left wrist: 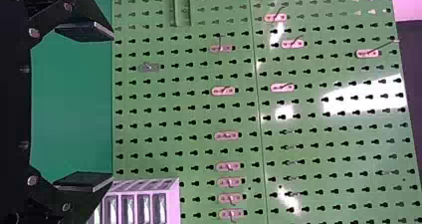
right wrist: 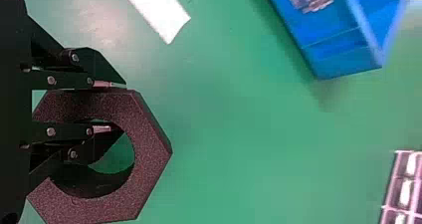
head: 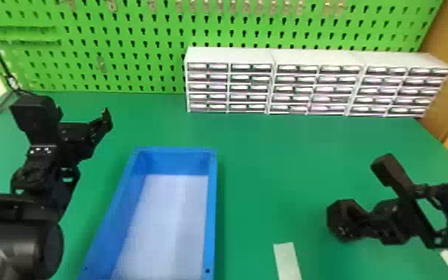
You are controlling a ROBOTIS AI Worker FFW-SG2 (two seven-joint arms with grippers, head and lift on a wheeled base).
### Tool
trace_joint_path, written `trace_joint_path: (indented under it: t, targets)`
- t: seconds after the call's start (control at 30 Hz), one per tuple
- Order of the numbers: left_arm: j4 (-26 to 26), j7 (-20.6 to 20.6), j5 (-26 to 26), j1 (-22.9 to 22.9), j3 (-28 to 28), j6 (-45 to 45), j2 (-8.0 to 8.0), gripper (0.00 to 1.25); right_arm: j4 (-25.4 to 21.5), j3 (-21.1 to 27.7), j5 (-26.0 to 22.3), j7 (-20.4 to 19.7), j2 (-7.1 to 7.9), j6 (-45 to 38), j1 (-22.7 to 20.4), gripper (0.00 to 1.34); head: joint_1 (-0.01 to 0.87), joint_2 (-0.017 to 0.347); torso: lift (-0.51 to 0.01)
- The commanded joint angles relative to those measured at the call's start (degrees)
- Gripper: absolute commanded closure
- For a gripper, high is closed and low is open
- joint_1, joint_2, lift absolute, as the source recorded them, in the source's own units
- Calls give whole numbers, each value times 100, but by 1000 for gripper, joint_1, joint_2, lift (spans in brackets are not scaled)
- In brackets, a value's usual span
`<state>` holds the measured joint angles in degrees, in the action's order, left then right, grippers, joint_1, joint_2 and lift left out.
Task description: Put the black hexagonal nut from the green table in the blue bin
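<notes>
The right tool point(head: 358, 220) holds the black hexagonal nut point(head: 340, 216) over the green desk point(head: 271, 164), to the right of the blue bin point(head: 212, 208) and apart from it. Its fingers are closed on one side of the nut's ring, one inside the hole and the other against the outer face. The left tool point(head: 82, 112) is spread wide with nothing between its fingers, on the bin's left. A white strip point(head: 287, 257) lies on the desk between bin and nut; white drawer cabinets point(head: 230, 56) stand behind, against a green pegboard point(head: 130, 48).
</notes>
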<state>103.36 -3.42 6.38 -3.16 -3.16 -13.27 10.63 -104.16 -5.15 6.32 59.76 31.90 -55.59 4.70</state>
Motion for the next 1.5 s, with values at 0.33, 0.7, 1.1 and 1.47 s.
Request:
trace_joint_path:
  t: [0.33, 0.7, 1.1, 1.47]
  targets:
    - [0, -1, 4, 0, 9, 0, 0, 266, 45, -337, -1555, -158, -52, -31, 567, 987, 683, 28, -96]
    - [-26, -27, 4, -9, 44, 0, 0, 266, 107, -891, -2355, -360, -281, 92, 1244, 987, 683, 28, -96]
    - [-79, -27, 4, -71, 114, 0, 0, 266, 300, -1462, -2442, -377, -658, 365, 1842, 986, 683, 28, -96]
    - [-140, -36, 22, -106, 167, 61, 0, 266, 643, -2104, -2864, -623, -1124, 734, 2264, 986, 683, 28, -96]
